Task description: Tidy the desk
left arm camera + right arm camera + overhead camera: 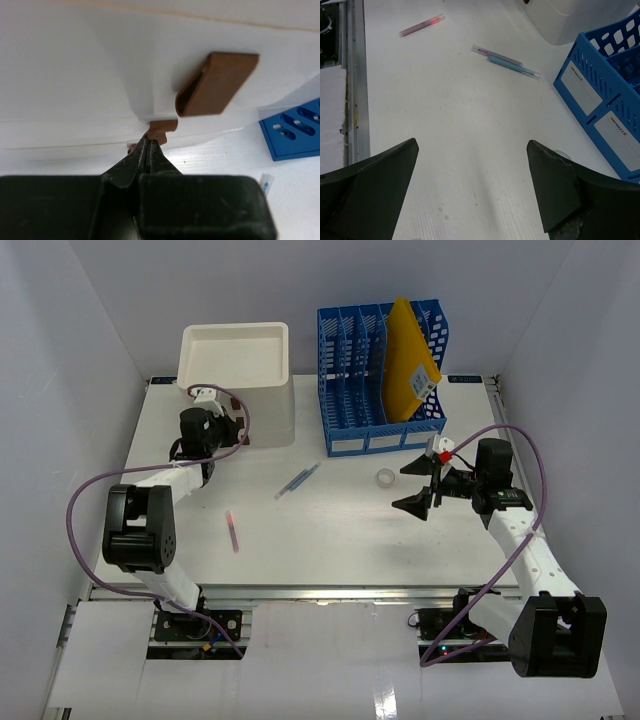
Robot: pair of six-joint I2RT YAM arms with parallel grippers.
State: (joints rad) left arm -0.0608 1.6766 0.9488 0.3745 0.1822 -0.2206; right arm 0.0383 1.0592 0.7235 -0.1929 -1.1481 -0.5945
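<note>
**A:** Where does the desk (330, 550) sit?

**B:** It fills the middle of the overhead view, white and flat. Its silver rail (330, 592) runs along the lower edge, just above the arm bases.

**A:** And the left claw (148, 146)?

**B:** It is at the upper left of the overhead view, right up against the front of the white drawer box (240, 365). In its own wrist view the two black fingers meet at centre frame, pinched shut on the lower edge of a small brown tab (162, 127) on the box front. A larger brown handle (217, 82) sits above and to the right of that tab, with nothing touching it.

**A:** The right claw (472, 185)?

**B:** Right of centre overhead, it hovers over bare desk with its fingers spread wide and nothing between them.

**A:** What lies around?

**B:** A blue file rack (382, 390) stands at top centre, just beside the box, with a yellow envelope (408, 360) leaning in its right-hand slots. A small pale ring (385, 477) lies just below the rack, to the left of the right claw. A purple pen (497, 55) and a blue pen (512, 66) lie side by side near the centre. A red pen (232, 531) lies alone to their lower left, well apart
</note>
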